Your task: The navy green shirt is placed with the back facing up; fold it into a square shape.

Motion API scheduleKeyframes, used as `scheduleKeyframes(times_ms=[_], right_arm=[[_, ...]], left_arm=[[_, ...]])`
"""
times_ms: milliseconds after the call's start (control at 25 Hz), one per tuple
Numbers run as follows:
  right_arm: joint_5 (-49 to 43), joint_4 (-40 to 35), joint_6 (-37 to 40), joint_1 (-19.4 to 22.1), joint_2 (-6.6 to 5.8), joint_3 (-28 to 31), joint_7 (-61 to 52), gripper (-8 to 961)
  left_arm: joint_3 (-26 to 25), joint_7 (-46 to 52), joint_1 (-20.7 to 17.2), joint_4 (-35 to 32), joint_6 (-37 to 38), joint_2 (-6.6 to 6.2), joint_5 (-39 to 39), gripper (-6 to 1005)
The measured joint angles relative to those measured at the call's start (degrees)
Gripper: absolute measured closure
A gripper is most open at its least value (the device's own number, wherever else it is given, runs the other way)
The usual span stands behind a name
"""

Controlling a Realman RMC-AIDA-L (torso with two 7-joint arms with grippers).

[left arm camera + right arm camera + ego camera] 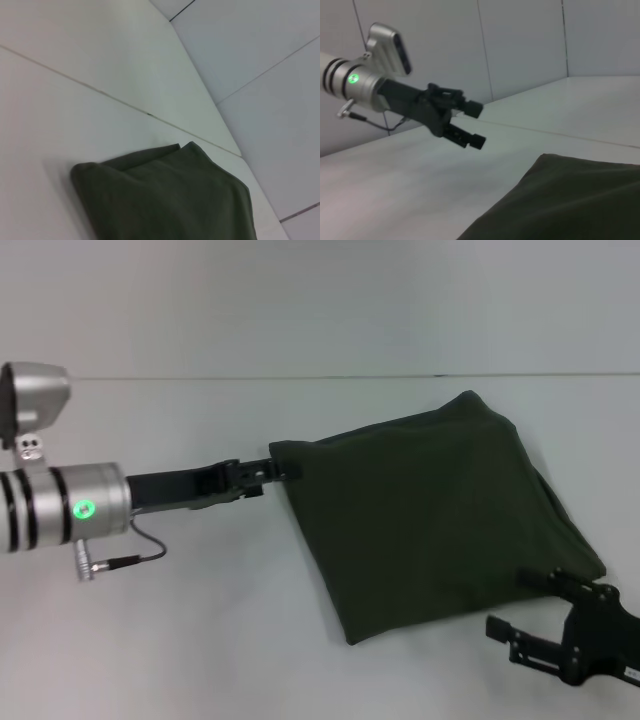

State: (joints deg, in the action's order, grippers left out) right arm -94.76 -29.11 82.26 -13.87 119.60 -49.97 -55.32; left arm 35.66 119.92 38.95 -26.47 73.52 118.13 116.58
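The navy green shirt (pixel 430 510) lies folded into a rough square, turned like a diamond, on the white table (pixel 200 640), right of centre. It also shows in the left wrist view (pixel 170 200) and the right wrist view (pixel 570 200). Only plain fabric shows; no lettering is visible. My left gripper (pixel 283 470) is open and empty, just off the shirt's left corner; the right wrist view shows it (pixel 477 125) raised above the table and apart from the cloth. My right gripper (pixel 520 602) is open and empty at the shirt's near right edge.
The table's far edge meets a pale wall (pixel 320 300) behind the shirt. A thin cable (pixel 140 555) hangs from my left arm over the table.
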Motion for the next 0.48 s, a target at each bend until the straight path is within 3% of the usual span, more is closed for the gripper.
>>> scheduleKeyframes(times_ms=[480], right_arm=[[-2.54,-0.14,0.73,1.23,-0.33,0.83,4.58,119]], left_arm=[[7.79,11.36,1.67,0.19,-13.12,2.7,0.14,49]])
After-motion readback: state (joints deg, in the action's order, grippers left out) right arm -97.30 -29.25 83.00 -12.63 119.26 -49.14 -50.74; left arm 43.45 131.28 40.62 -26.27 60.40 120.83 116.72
